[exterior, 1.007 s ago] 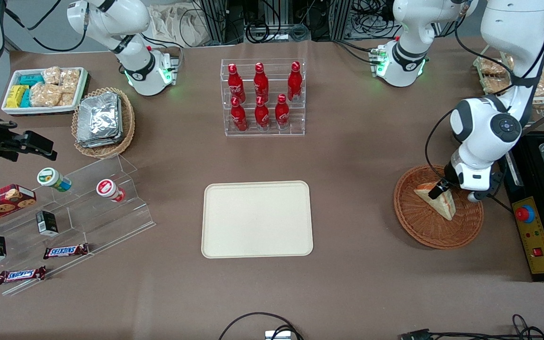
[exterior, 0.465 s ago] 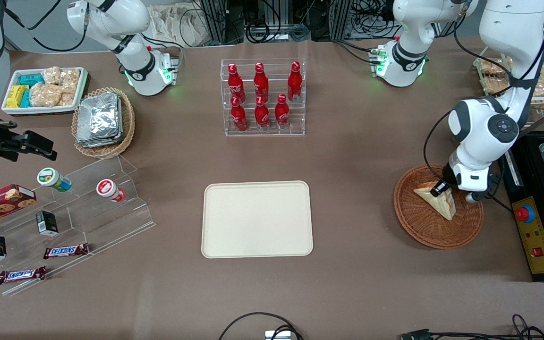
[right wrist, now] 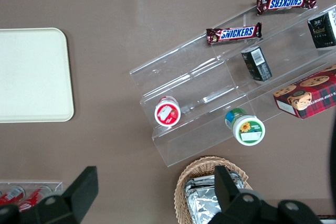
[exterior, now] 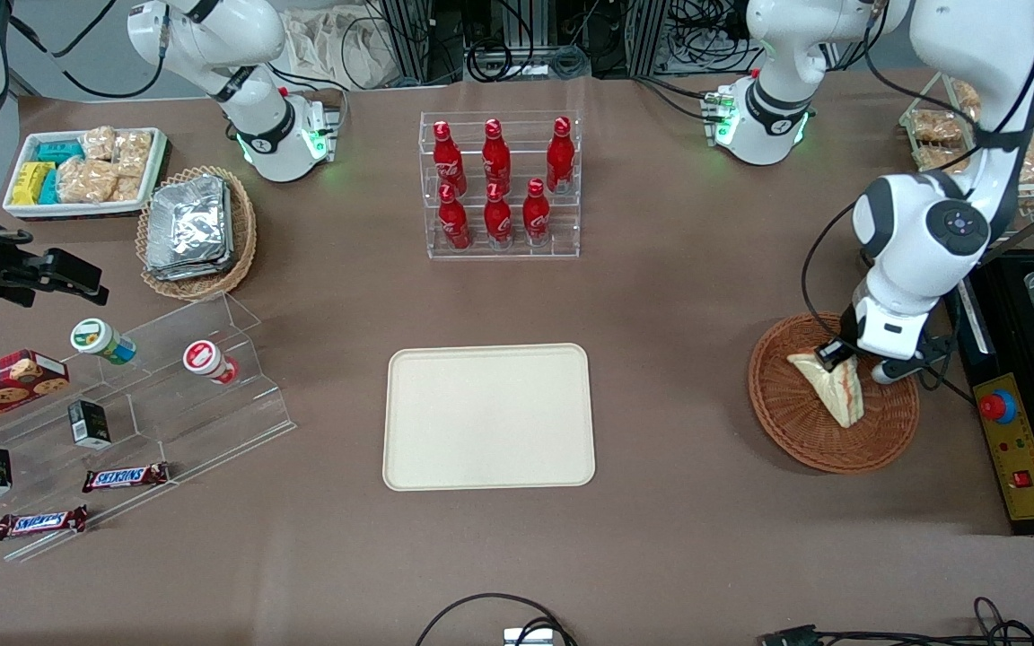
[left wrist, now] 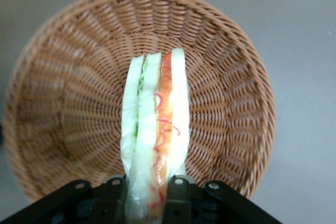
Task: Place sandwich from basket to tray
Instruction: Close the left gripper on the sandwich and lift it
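Observation:
The sandwich is a pale wedge in clear wrap, standing on edge so its orange-red and green filling faces up. My gripper is shut on the sandwich's end, one black finger pressed on each side of it. The wedge hangs just over the reddish-brown wicker basket, whose woven wall rings it. The cream tray lies bare at the table's middle, well away from the basket toward the parked arm's end.
A clear rack of red bottles stands farther from the front camera than the tray. A tan basket of foil packets, a white snack bin and a stepped clear shelf with snacks sit toward the parked arm's end. A black control box is beside the basket.
My gripper has closed in on the sandwich and tipped it from lying flat onto its edge, lifting it slightly within the basket. The wrist rose a little.

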Motion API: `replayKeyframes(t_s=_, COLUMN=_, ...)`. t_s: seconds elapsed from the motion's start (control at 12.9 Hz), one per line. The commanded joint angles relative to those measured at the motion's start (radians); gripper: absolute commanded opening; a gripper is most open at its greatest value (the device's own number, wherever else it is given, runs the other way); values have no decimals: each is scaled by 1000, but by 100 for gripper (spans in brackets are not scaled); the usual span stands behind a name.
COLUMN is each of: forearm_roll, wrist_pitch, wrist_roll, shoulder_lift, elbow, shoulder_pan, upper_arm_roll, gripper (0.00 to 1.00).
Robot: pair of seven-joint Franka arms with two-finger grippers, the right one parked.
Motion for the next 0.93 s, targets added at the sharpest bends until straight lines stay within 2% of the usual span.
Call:
replayKeyframes(t_s=0.0, forearm_roll=39, wrist_pitch=-120, wrist_roll=107, shoulder_lift=-82, elbow=25, shoulder_pan=-6, upper_arm_roll=2, gripper=10)
replayKeyframes(t_s=0.15, forearm_roll=39, wrist_pitch=-171, wrist_roll=160, shoulder_lift=-91, elbow=67, shoulder_pan=-6, upper_arm_roll=-29, gripper=12)
replayKeyframes(t_s=0.31, forearm_roll=39, wrist_pitch=-292, wrist_roll=168, shoulder_lift=-88, elbow=148, shoulder_pan=-6, upper_arm_roll=-70, gripper=11)
replayKeyframes(t_s=0.54, forearm_roll=39, wrist_pitch=-426, wrist_roll=169, shoulder_lift=-77, elbow=275, shoulder_pan=-6, upper_arm_roll=-166, gripper=11)
replayKeyframes(t_s=0.85, forearm_roll=47, wrist_pitch=-521, wrist_roll=152, shoulder_lift=-6, elbow=441, shoulder_pan=-6, upper_arm_roll=-271, gripper=10)
